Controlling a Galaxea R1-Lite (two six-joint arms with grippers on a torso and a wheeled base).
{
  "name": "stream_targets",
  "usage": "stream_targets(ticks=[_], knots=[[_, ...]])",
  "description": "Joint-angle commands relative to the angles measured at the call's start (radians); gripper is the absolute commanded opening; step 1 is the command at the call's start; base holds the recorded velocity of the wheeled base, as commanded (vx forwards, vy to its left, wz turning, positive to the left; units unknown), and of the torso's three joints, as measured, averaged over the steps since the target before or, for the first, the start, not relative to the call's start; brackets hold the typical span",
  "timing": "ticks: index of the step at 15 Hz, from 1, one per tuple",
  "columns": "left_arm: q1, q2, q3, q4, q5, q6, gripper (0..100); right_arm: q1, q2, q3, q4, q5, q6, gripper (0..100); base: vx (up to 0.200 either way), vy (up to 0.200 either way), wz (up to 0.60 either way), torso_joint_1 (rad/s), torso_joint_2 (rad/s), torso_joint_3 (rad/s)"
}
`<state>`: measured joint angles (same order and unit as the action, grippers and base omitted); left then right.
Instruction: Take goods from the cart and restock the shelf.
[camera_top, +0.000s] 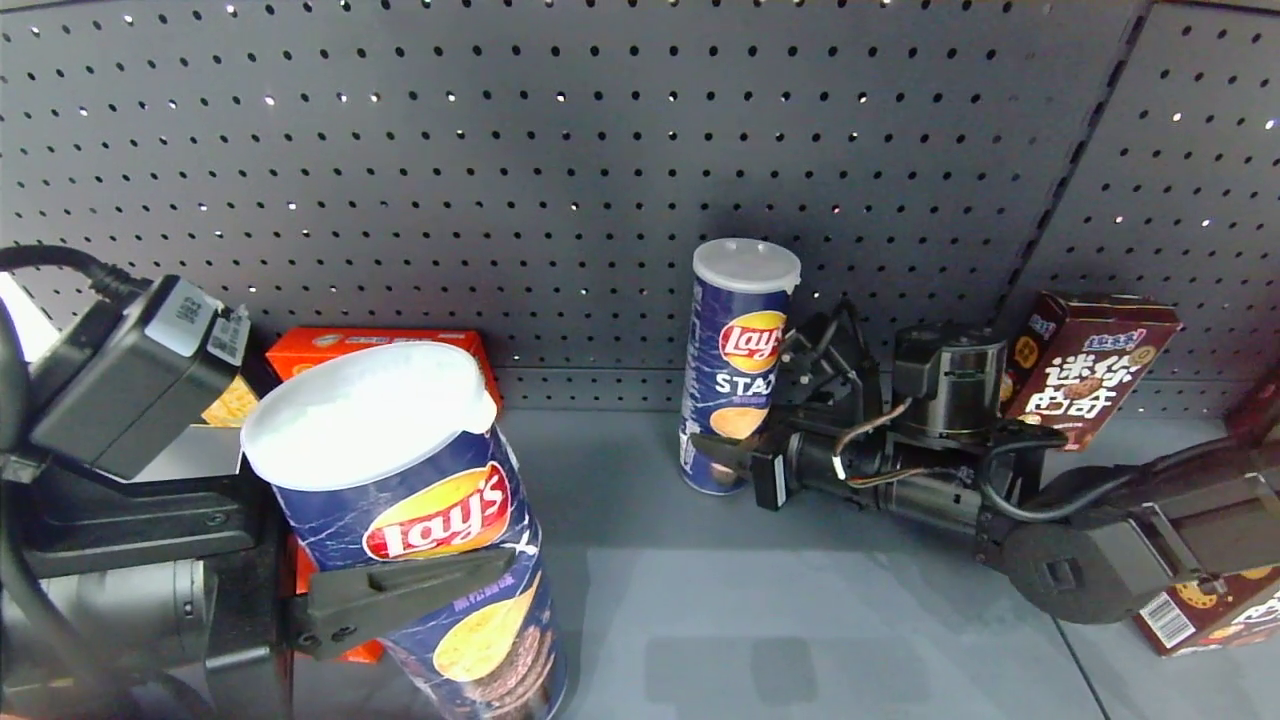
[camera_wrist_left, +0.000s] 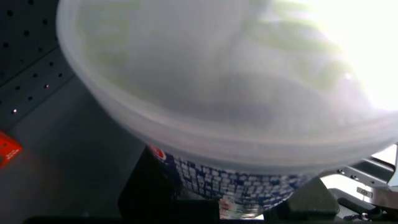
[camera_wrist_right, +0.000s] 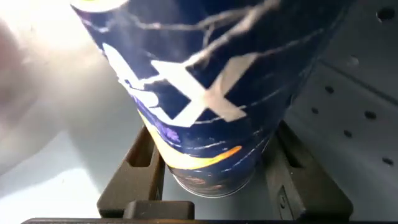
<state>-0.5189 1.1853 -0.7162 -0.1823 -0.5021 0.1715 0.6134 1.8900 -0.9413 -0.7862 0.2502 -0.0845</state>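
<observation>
A blue chips can (camera_top: 420, 500) with a white lid hangs tilted at the lower left, above the grey shelf (camera_top: 760, 620). My left gripper (camera_top: 440, 590) is shut on its middle. From the left wrist, the lid (camera_wrist_left: 236, 81) looms close, with the left gripper (camera_wrist_left: 230, 202) below it. A second blue chips can (camera_top: 738, 370) stands upright on the shelf near the pegboard. My right gripper (camera_top: 722, 450) reaches in from the right, shut around its base. From the right wrist, that can (camera_wrist_right: 205, 93) sits between the right gripper (camera_wrist_right: 211, 168) fingers, which press on both its sides.
An orange box (camera_top: 380, 345) lies against the back behind the held can. A brown cookie box (camera_top: 1090, 380) leans on the pegboard (camera_top: 560, 150) at the right, and another brown box (camera_top: 1210, 605) lies at the lower right. Bare shelf floor lies between the two cans.
</observation>
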Motion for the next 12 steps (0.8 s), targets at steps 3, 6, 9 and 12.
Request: stream_targets(ticks=[3,6,9,12], knots=[[-0.001,0.000,-0.002,0.000,-0.003,0.000,0,0.028,-0.135,0.075,0.004,-0.020,-0.003,0,0.000,0.000,0.00,0.000,0.00,0.000],[-0.001,0.000,-0.009,0.000,-0.003,0.000,0,0.078,-0.224,0.139,0.007,-0.043,-0.003,0,0.000,0.000,0.00,0.000,0.00,0.000],[-0.001,0.000,-0.009,0.000,-0.001,0.000,0,0.149,-0.295,0.205,0.005,-0.115,-0.003,0,0.000,0.000,0.00,0.000,0.00,0.000],[-0.001,0.000,-0.011,0.000,0.004,0.000,0,0.207,-0.328,0.279,0.001,-0.164,-0.001,0,0.000,0.000,0.00,0.000,0.00,0.000]])
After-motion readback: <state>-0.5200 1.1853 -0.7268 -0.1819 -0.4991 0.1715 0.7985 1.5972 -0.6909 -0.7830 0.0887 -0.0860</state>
